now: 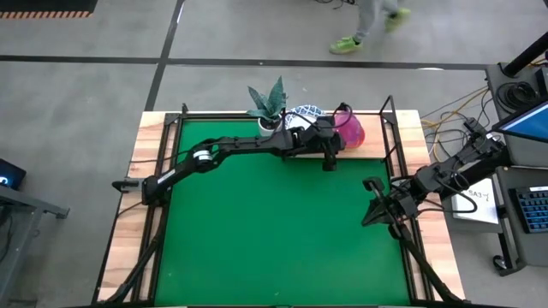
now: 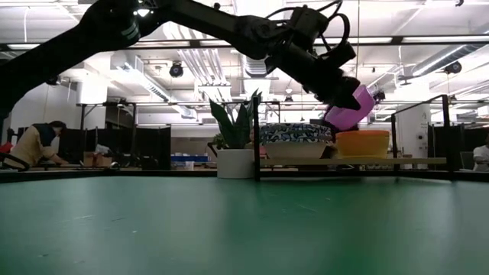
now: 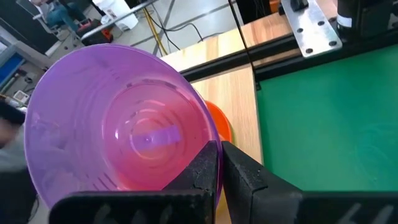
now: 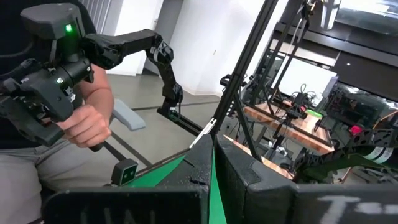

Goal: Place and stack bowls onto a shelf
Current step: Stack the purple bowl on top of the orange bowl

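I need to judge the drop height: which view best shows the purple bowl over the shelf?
Low view: purple bowl hangs tilted in the left gripper above the shelf. High view shows only its position; left wrist view only its inside.

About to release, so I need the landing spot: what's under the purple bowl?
An orange bowl sits on the wooden shelf below the purple bowl, which the left claw holds tilted. Whether more bowls are nested in it is hidden.
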You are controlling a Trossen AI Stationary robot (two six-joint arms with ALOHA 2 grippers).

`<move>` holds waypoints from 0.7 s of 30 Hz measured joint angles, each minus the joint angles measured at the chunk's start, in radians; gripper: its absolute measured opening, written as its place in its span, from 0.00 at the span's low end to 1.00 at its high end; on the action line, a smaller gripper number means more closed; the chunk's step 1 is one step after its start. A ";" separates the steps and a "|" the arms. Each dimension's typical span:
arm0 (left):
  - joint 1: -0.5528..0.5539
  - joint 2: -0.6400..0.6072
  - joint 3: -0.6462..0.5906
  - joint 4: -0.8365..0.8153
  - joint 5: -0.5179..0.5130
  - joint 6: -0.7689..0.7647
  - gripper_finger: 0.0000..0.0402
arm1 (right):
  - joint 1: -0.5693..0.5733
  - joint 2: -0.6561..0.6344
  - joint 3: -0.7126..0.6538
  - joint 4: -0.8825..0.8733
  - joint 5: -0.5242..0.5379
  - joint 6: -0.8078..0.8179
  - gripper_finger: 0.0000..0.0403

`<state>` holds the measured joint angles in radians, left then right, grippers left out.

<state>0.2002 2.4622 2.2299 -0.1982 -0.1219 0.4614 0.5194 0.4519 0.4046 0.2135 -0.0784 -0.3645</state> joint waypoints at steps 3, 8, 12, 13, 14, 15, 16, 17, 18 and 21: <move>0.002 0.000 0.000 0.005 0.000 0.000 0.00 | 0.000 0.000 0.000 0.000 0.000 -0.001 0.02; 0.006 0.000 0.000 0.005 0.001 0.000 0.00 | 0.000 0.000 0.000 0.000 0.000 0.001 0.02; 0.007 0.000 0.000 0.004 0.002 0.000 0.02 | 0.000 0.000 0.000 0.000 0.000 0.004 0.02; 0.007 0.000 0.000 0.005 0.002 0.000 0.03 | 0.000 0.000 0.000 0.000 0.000 0.004 0.02; 0.007 0.000 0.000 0.006 0.002 0.000 0.05 | 0.000 0.000 0.000 0.000 0.000 0.004 0.02; 0.007 0.000 0.000 0.006 0.002 0.000 0.07 | 0.000 0.000 0.000 0.000 0.000 0.004 0.02; 0.007 0.000 0.000 0.007 0.002 0.000 0.09 | 0.000 0.000 0.000 0.000 0.000 0.005 0.02; 0.007 0.000 0.000 0.008 0.002 0.000 0.11 | 0.000 0.000 0.000 0.000 0.000 0.004 0.02; 0.007 0.000 0.000 0.010 0.002 -0.001 0.14 | 0.000 0.000 0.000 0.000 0.000 0.005 0.02; 0.007 -0.002 0.000 0.017 0.001 -0.003 0.21 | 0.000 0.000 0.000 0.000 0.000 0.005 0.02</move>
<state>0.2077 2.4607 2.2299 -0.1809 -0.1207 0.4584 0.5194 0.4519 0.4046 0.2134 -0.0780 -0.3599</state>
